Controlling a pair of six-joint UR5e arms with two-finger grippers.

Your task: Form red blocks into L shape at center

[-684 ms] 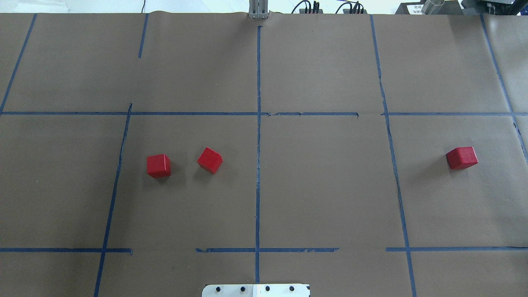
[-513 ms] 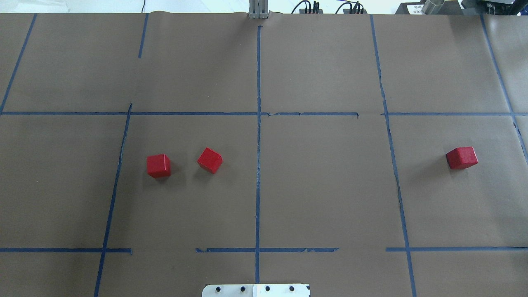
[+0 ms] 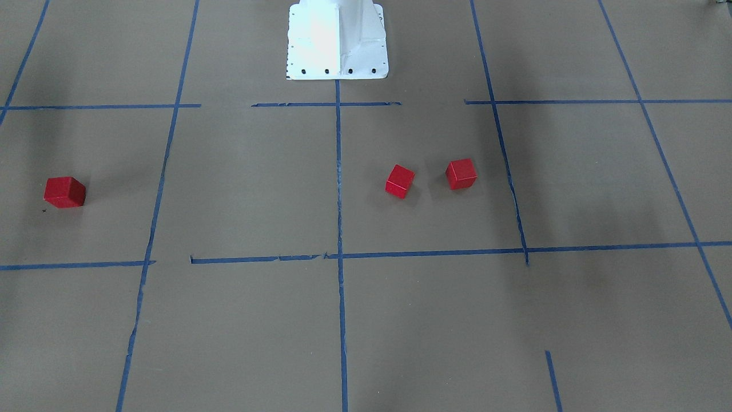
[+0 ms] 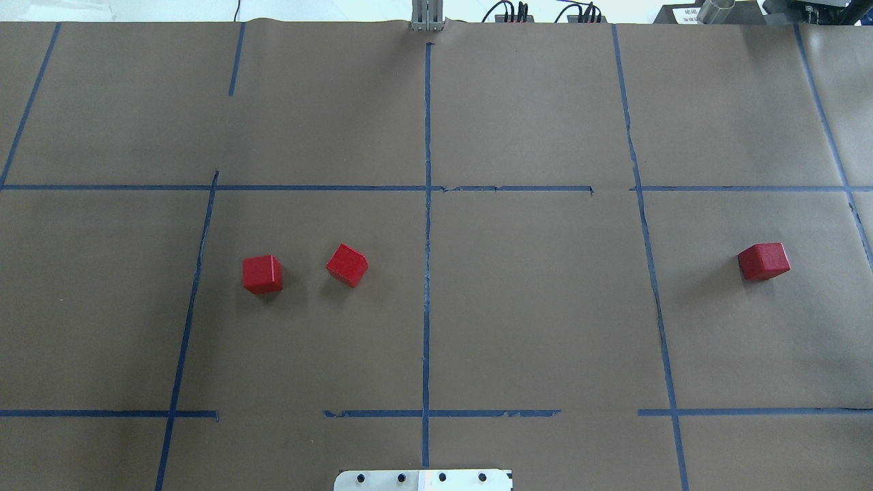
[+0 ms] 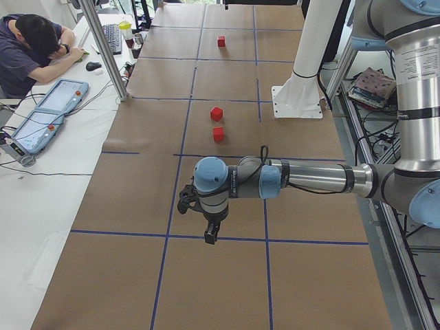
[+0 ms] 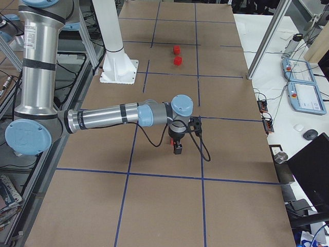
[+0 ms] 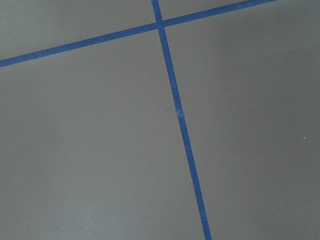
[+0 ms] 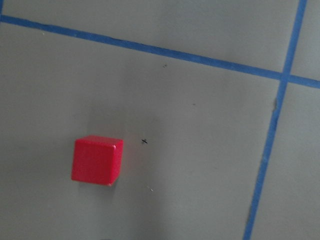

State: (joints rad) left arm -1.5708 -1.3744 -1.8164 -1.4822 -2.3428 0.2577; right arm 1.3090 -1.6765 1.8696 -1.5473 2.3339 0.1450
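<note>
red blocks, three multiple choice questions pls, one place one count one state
1. In the overhead view, where is the lone red block? A) in a cell on the right B) on the centre line C) beside the base plate
2. How many such blocks in all? A) two B) three C) four
3. The two left blocks are: A) stacked B) touching C) apart
1 A, it lies right of the right-hand tape line; 2 B, two left, one right; 3 C, brown paper shows between them.

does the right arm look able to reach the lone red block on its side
Probably yes: the lone red block lies on paper, nothing beside it, and the right end effector hangs above that area, the block in its wrist view.
</note>
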